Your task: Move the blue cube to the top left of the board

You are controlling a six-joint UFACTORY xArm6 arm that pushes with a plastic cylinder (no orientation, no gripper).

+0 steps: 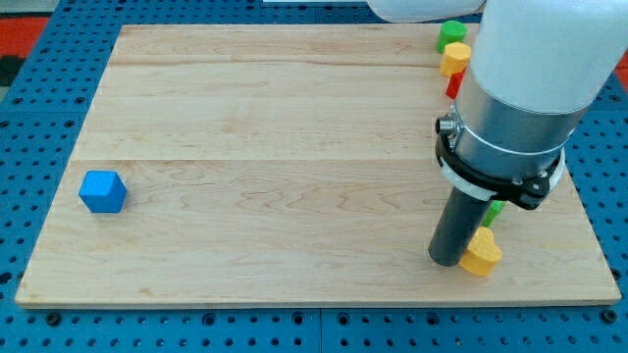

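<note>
Resting my tip [446,261] against yellow block [481,254] | blue cube [103,191] far left | hand: none | no writing

The blue cube [103,191] sits flat near the board's left edge, below mid-height.

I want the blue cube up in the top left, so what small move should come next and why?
Probably slide my tip toward the view's left, aiming just below the blue cube. My tip sits far off at the view's lower right, beside a yellow block, while the cube lies near the board's left edge, needing an upward push.
</note>
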